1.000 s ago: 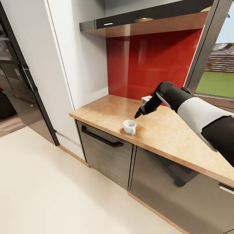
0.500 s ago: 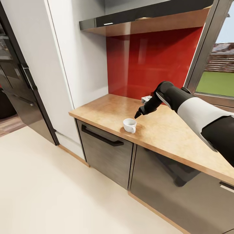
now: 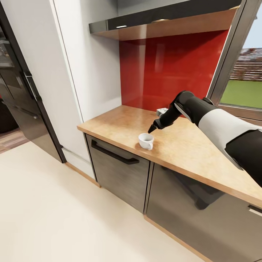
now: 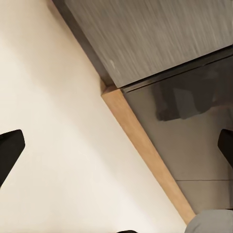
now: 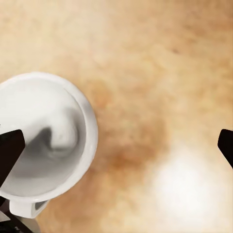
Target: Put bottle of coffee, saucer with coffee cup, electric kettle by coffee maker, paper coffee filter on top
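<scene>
**The arm waits over the little cup**

The counter (image 3: pixel 203 160) is the biggest thing here. It is a long brown top with grey doors under it, a red wall behind it and a dark shelf (image 3: pixel 160 22) above it. A window is at about 2 o'clock in the head view.

The right arm (image 3: pixel 214 120) reaches out across the counter. It is black with a white sleeve. Its right gripper (image 3: pixel 152 128) hangs just above the cup (image 3: pixel 146 141), a bit toward 1 o'clock from it, and does not touch it. In the right wrist view the two dark fingers (image 5: pixel 9 153) sit far out at each side, so the hand is spread wide with nothing in it.

The left gripper (image 4: pixel 116 150) points down at the pale floor and the foot of the grey doors. Its fingers are spread wide too, and it holds nothing.

The cup stands upright near the front edge of the counter. It is small, white and empty, with a little handle (image 5: pixel 26 208) on one side.

It looks light, hard and smooth. It could slip, and it could chip if it fell or got squeezed too hard. A good hold is likely on the rim wall, one finger inside and one outside, away from the handle. A soft, slow pinch would be best.
</scene>
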### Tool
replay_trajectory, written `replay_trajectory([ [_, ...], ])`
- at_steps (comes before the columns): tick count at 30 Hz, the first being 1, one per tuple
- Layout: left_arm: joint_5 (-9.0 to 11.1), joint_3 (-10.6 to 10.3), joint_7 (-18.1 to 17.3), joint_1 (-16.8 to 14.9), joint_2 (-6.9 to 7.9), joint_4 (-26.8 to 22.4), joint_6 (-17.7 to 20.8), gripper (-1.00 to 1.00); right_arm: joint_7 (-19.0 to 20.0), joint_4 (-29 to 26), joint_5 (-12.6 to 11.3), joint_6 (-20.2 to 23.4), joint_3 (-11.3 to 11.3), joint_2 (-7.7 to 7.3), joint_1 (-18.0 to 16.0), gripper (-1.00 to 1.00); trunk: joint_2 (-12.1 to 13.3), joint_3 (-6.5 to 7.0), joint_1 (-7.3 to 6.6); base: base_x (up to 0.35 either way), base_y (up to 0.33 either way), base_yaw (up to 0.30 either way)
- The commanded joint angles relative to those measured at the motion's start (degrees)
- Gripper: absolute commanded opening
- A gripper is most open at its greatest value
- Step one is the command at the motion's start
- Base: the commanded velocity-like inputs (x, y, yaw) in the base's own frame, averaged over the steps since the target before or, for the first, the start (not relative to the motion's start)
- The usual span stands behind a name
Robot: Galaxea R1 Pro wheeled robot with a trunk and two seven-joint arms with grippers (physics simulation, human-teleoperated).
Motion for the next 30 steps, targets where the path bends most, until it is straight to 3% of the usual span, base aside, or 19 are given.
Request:
replay_trajectory([
  [1, -0.45, 0.44, -0.09, -0.05, 0.00, 0.05, -0.58, 1.00, -0.04, -0.10, -0.57, 0.33, 0.45, -0.07, -0.06, 1.00, -0.03, -0.05, 0.00, 0.014, 0.011, 0.000],
  [15, -0.45, 0.44, -0.04, -0.05, 0.00, 0.01, -0.58, 1.00, 0.09, -0.19, -0.57, 0.36, 0.48, -0.14, -0.06, 1.00, -0.03, -0.08, 0.00, 0.012, 0.001, 0.000],
  [30, -0.45, 0.44, 0.00, -0.05, 0.00, 0.01, -0.58, 1.00, 0.09, -0.19, -0.57, 0.37, 0.48, -0.15, -0.06, 1.00, -0.03, -1.23, 0.00, 0.000, 0.000, 0.000],
])
